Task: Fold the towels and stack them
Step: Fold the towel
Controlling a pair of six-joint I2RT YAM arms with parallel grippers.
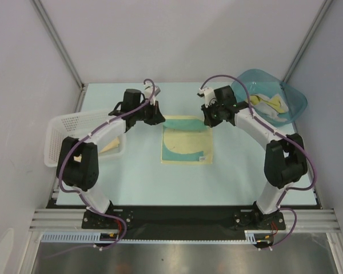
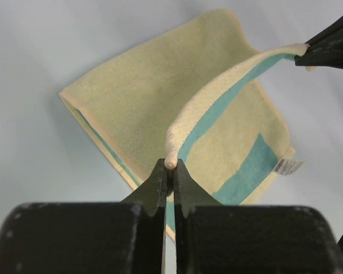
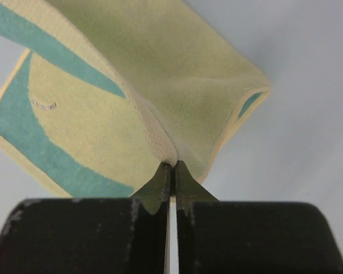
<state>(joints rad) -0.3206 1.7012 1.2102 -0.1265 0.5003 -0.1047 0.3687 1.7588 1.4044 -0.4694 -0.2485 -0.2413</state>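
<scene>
A pale yellow and teal towel (image 1: pixel 186 142) lies on the table's middle, its far edge lifted between both grippers. My left gripper (image 1: pixel 159 117) is shut on the towel's far left corner (image 2: pixel 171 160). My right gripper (image 1: pixel 208 119) is shut on the far right corner (image 3: pixel 170 155). The held edge hangs in a curve above the flat part of the towel (image 2: pixel 143 97), which also shows in the right wrist view (image 3: pixel 74 137). More towels (image 1: pixel 270 106) lie crumpled in the teal tub (image 1: pixel 294 105). A beige cloth (image 1: pixel 111 144) lies in the white mesh basket (image 1: pixel 60 128).
The mesh basket stands at the left edge, under my left arm. The teal tub stands at the far right, beside my right arm. A white label (image 2: pixel 287 166) sticks out of the towel's edge.
</scene>
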